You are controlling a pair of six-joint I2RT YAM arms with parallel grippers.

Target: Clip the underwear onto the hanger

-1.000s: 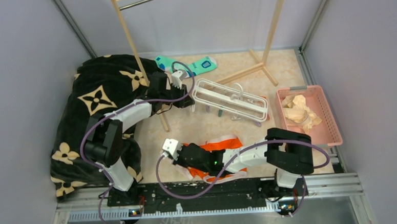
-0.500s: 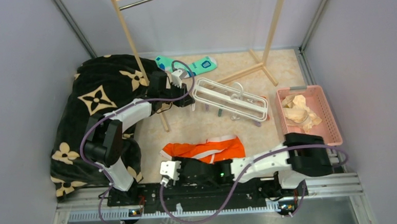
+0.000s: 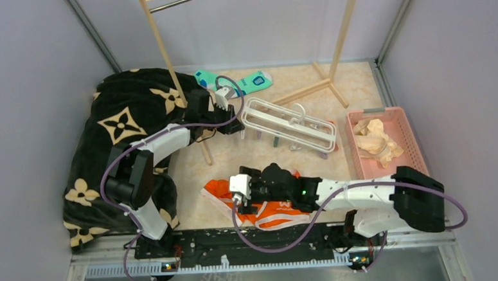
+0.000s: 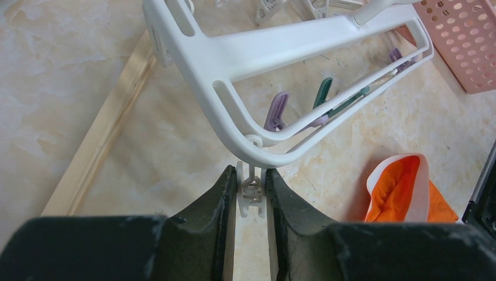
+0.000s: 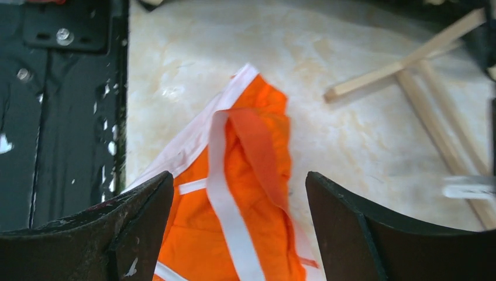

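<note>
- White plastic, apparently a small clip [image 4: 251, 196], sits pinched in the closed left gripper [image 4: 250, 174] at the hanger [image 4: 234, 105] corner; a slip there drops the frame.
- Wide open, the right gripper [image 5: 238, 175] hangs over the underwear [image 5: 257, 246], gripping nothing.
- Orange underwear lies crumpled near the table [image 3: 247, 160] front edge, well apart from the hanger; pinching one loose fold could leave the rest trailing, missing the clip.

White-and-black arms [image 3: 167, 139], purple cables [image 3: 108, 166]

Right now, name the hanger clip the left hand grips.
The white clip at the hanger's corner, pinched by the left hand; the purple clip and teal clip hang free.
</note>
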